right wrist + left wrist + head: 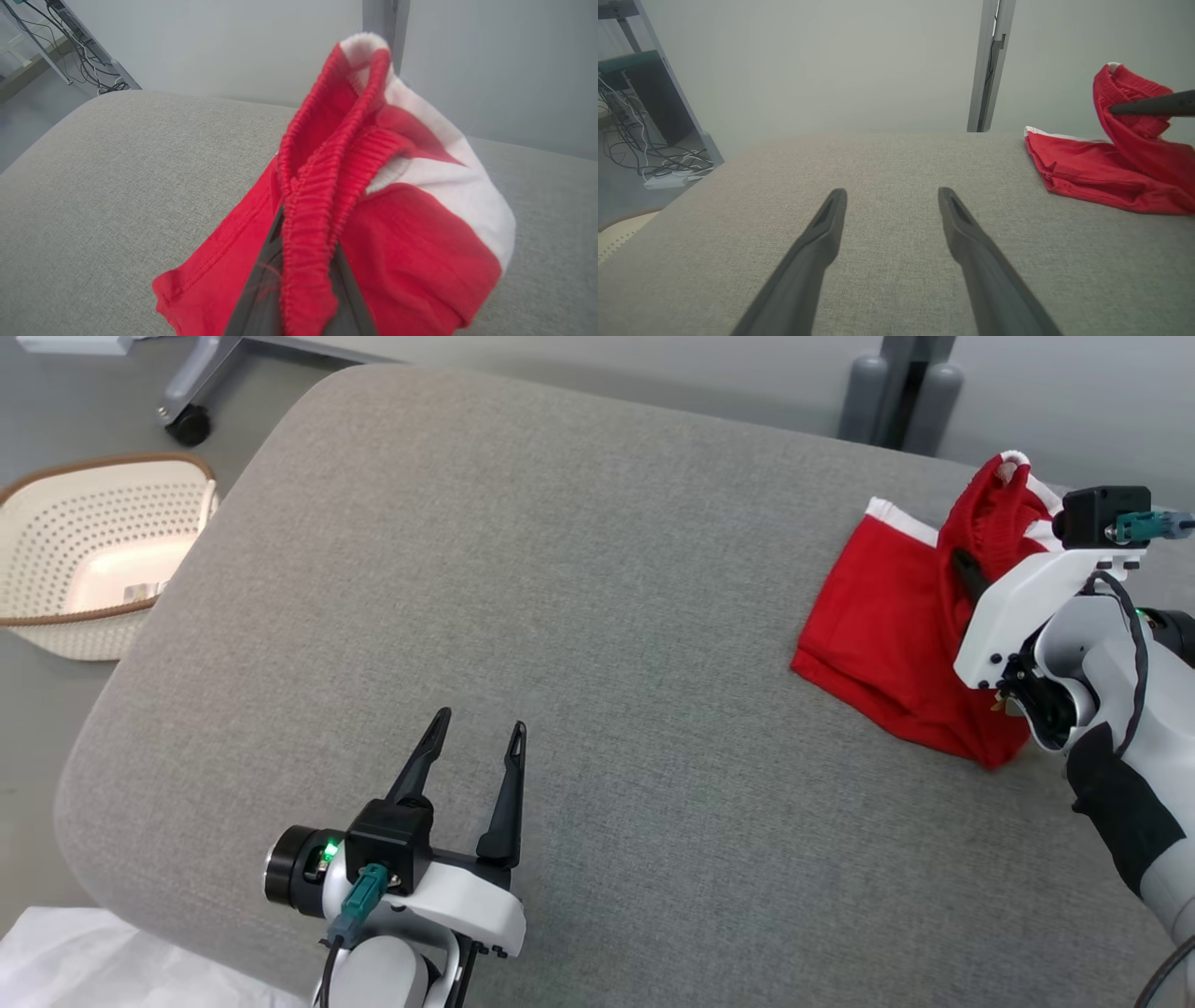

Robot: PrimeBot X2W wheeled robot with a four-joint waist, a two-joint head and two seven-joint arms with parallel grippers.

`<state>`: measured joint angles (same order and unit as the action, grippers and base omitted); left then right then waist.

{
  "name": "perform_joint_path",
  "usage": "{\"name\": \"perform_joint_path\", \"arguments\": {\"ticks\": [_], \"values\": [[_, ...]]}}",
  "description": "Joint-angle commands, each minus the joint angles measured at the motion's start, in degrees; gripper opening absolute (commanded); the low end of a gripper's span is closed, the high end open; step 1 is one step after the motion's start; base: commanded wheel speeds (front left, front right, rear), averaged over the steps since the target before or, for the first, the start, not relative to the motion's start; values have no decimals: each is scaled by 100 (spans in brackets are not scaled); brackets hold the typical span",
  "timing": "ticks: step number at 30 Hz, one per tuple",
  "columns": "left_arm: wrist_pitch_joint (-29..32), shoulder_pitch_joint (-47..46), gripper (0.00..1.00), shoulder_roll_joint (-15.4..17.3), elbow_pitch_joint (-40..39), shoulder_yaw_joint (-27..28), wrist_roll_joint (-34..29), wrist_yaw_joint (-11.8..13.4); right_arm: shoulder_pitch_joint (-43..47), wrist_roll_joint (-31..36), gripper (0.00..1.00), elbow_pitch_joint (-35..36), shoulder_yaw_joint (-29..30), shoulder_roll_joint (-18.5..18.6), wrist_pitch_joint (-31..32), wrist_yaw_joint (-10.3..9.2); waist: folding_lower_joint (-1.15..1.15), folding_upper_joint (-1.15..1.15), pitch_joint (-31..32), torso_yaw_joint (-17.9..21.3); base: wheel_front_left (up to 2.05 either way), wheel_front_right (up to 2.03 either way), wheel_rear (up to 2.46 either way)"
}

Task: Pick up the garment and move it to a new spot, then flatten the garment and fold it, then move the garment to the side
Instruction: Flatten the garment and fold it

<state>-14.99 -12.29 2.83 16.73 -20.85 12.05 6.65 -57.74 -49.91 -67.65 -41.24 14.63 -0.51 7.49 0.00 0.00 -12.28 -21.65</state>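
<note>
Right gripper [973, 571] clamped on the waistband of the red garment [878, 635], half raised at the far right of the grey cushion [560, 616] (legs lying flat). Left gripper [474, 733] spread wide, empty. Advise laying it over the legs before letting go

Head view down onto grey cushion [597, 663]; wrist views low across it.

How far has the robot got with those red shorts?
Done: the right gripper is shut on the waistband of the red shorts. In hand: a fold, one end raised, the rest on the grey cushion. Left: finishing the fold, setting aside; the left gripper is open.
</note>
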Motion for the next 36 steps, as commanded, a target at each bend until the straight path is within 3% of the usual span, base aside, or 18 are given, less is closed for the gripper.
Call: {"name": "perform_joint_path", "arguments": {"ticks": [1,12,13,14,15,24,36], "values": [[-21,-118,100,19,-30,-18,25,35,-70,-20,0,-17,-34,-12,22,2,0,0,-105,-123,0,0,0],[-21,-183,100,19,-49,-224,158,142,-134,-149,0,-199,-185,-193,100,2,0,0,-288,-424,0,0,0],[-21,-186,100,19,-52,-240,160,146,-137,-143,27,-238,-199,-185,70,2,0,0,-292,-435,0,0,0],[-21,-188,100,19,-55,-254,163,154,-143,-115,89,-275,-227,-184,39,2,0,0,-295,-443,0,0,0],[-21,-191,100,19,-55,-265,169,161,-140,-101,100,-301,-250,-200,55,2,0,0,-296,-446,0,0,0],[-21,-173,100,20,55,-272,102,145,-193,-188,100,-354,-279,-474,-189,2,0,0,-158,-332,0,0,0],[-21,-24,100,20,166,7,-157,8,-12,-584,100,511,-496,-845,-218,2,0,0,276,134,0,0,0]]}}
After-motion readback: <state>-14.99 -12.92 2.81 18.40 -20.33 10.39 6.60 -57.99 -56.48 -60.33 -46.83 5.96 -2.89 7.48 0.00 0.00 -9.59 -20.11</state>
